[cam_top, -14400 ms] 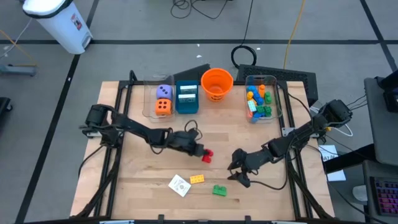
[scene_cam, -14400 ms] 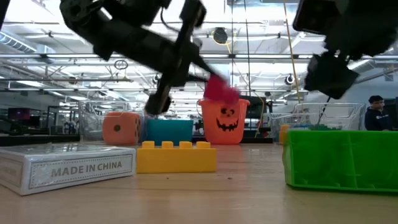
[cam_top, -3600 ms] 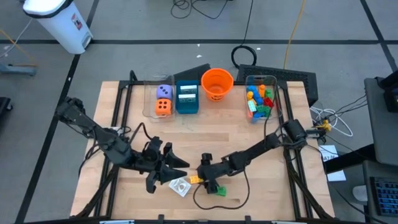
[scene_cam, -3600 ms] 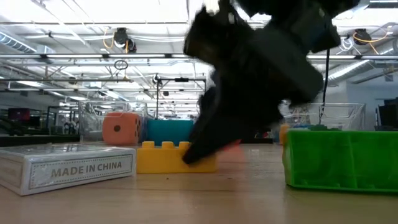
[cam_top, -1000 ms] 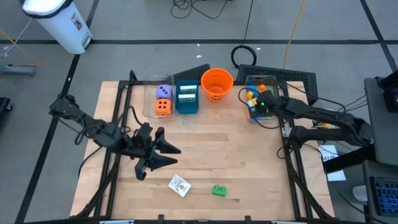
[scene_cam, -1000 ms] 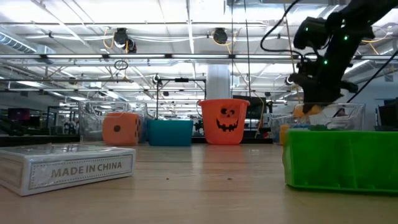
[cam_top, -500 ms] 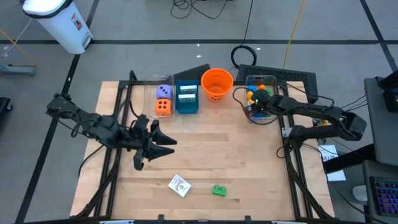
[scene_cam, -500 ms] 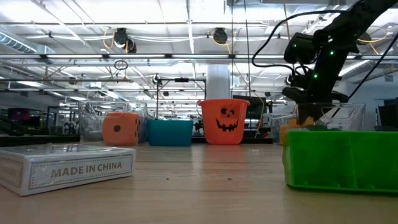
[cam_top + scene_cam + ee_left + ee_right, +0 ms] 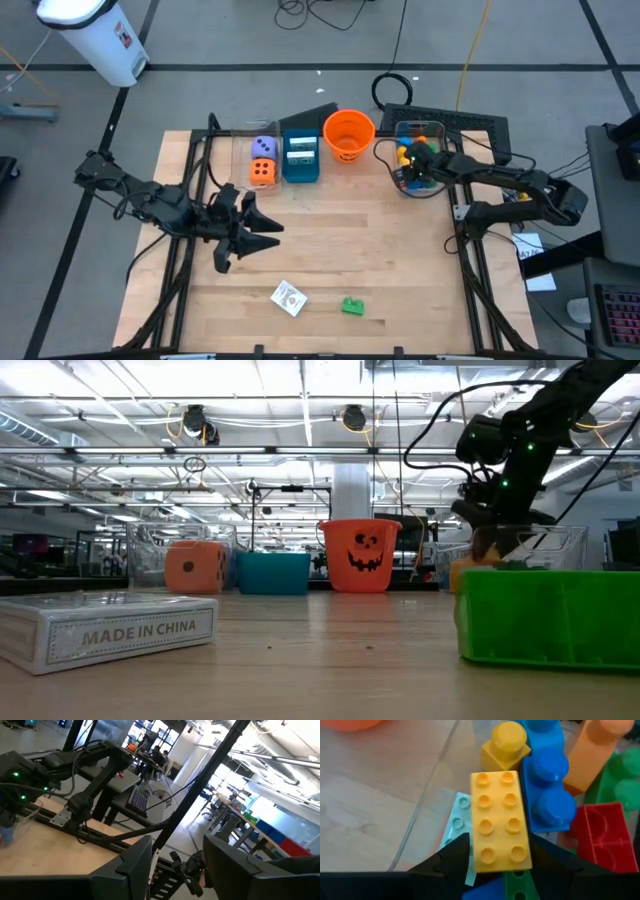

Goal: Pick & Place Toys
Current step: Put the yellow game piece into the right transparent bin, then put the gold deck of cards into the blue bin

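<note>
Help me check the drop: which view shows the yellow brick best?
The right wrist view: the yellow brick fills it, studs up, between the right tool's fingers. High view hides it behind the arm; the low and left wrist views miss it.

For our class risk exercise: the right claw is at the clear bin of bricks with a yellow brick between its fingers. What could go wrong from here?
The yellow brick sits atop a crowded pile beside the clear bin's wall; released by the right claw, it might slide off or tip out.
</note>
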Available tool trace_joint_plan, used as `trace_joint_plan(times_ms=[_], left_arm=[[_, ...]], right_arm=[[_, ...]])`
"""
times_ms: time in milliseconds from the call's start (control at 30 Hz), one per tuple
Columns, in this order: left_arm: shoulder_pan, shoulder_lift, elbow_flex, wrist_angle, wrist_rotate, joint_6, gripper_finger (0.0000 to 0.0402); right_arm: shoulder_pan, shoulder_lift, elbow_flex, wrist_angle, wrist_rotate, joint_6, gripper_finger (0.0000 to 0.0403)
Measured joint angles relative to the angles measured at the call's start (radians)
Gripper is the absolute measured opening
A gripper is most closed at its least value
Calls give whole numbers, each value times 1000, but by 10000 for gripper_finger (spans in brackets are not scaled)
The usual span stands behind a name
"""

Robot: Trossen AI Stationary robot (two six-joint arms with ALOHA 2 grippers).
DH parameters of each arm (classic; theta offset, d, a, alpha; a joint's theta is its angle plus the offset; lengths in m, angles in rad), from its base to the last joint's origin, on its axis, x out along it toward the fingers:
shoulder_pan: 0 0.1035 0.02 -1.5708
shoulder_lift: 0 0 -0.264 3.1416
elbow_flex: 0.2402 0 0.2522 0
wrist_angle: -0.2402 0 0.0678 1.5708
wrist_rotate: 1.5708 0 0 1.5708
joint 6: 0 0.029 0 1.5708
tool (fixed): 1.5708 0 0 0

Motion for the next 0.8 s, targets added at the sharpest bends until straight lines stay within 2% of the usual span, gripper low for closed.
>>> trace_joint_plan(times_ms=[300,633,733,800], left_arm=[[0,0,0,0,0,0,186],[1,0,0,2,-1,2,186],[9,0,0,2,-1,4,186],[19,0,0,4,-2,4,186]], right_arm=[[-19,-40,0,75,-47,-56,233],[-18,-190,-1,90,-69,-115,236],[-17,-250,-1,106,-126,-124,233],[-17,-291,-1,143,-213,-137,232]])
